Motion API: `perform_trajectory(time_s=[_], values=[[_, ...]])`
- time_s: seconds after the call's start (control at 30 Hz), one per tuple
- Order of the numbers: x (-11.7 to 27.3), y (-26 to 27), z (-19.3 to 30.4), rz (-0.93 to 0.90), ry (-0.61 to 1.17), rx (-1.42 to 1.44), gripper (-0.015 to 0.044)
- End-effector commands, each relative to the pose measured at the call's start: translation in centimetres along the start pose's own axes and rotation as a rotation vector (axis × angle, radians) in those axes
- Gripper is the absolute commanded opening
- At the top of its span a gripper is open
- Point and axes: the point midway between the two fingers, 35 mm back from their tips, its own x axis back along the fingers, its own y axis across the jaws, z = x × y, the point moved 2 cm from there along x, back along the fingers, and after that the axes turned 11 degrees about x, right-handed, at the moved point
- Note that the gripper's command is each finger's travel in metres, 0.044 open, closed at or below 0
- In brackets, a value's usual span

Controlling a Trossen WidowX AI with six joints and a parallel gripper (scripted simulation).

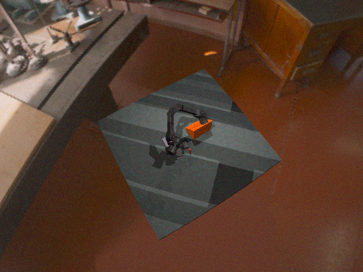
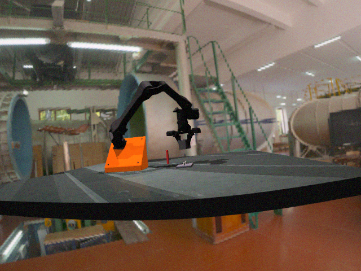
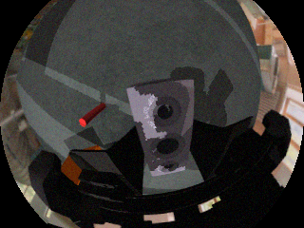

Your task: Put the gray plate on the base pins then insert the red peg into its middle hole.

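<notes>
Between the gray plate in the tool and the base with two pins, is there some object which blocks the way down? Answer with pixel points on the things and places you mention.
Nothing visible stands between the gray plate [image 2: 184,144] [image 3: 142,111] and the base [image 1: 165,141] [image 2: 180,165]. The red peg [image 1: 190,151] [image 2: 167,156] [image 3: 93,115] stands off to one side.

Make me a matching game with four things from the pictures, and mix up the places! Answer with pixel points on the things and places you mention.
1. gray plate [image 2: 184,144] [image 3: 182,128]
2. red peg [image 1: 190,151] [image 2: 167,157] [image 3: 93,115]
3. orange block [image 1: 201,130] [image 2: 128,158] [image 3: 72,167]
4. base with pins [image 2: 184,165]

A. standing upright
B. low on the table, below the end effector [image 2: 184,143] [image 3: 160,122]
C. held between fingers
D. behind the arm's lowest part in the exterior view

Pairs: 1-C, 2-A, 3-D, 4-B
</notes>
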Motion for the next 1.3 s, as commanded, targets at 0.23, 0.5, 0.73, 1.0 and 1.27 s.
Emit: perform_trajectory(time_s=[0.23, 0.5, 0.73, 1.0, 1.27], values=[[3.6, 0.3, 0.0, 0.003, -0.004, -0.007, 0.0], [5.7, 0.7, 0.1, 0.003, 0.0, -0.008, 0.0], [4.9, 0.1, 1.5, 0.003, -0.008, 0.012, 0.0], [3.7, -0.6, 3.7, 0.004, -0.016, 0.04, 0.0], [2.6, -1.1, 6.0, 0.006, -0.02, 0.066, 0.0]])
